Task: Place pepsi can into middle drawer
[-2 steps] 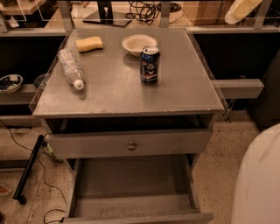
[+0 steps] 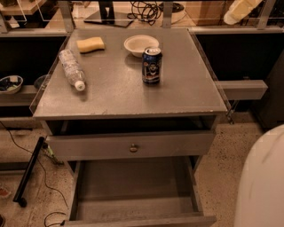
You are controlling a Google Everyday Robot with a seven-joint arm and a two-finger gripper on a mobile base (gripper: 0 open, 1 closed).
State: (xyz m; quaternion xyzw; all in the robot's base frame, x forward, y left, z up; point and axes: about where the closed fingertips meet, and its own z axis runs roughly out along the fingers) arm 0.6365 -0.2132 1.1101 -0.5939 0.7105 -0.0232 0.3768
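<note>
The pepsi can (image 2: 151,65) stands upright on the grey cabinet top (image 2: 186,95), right of centre, just in front of a white bowl. The middle drawer (image 2: 133,188) is pulled out at the bottom of the view, and its bare grey floor shows. Above it is a drawer front with a small round knob (image 2: 133,147). My gripper (image 2: 240,10) is the pale shape at the top right edge, high above and behind the cabinet and far from the can. It holds nothing that I can see.
A clear plastic bottle (image 2: 72,69) lies on the cabinet top at the left. A yellow sponge (image 2: 91,44) and a white bowl (image 2: 141,45) sit at the back. My white arm body (image 2: 262,181) fills the bottom right corner. Cables lie on the floor at the left.
</note>
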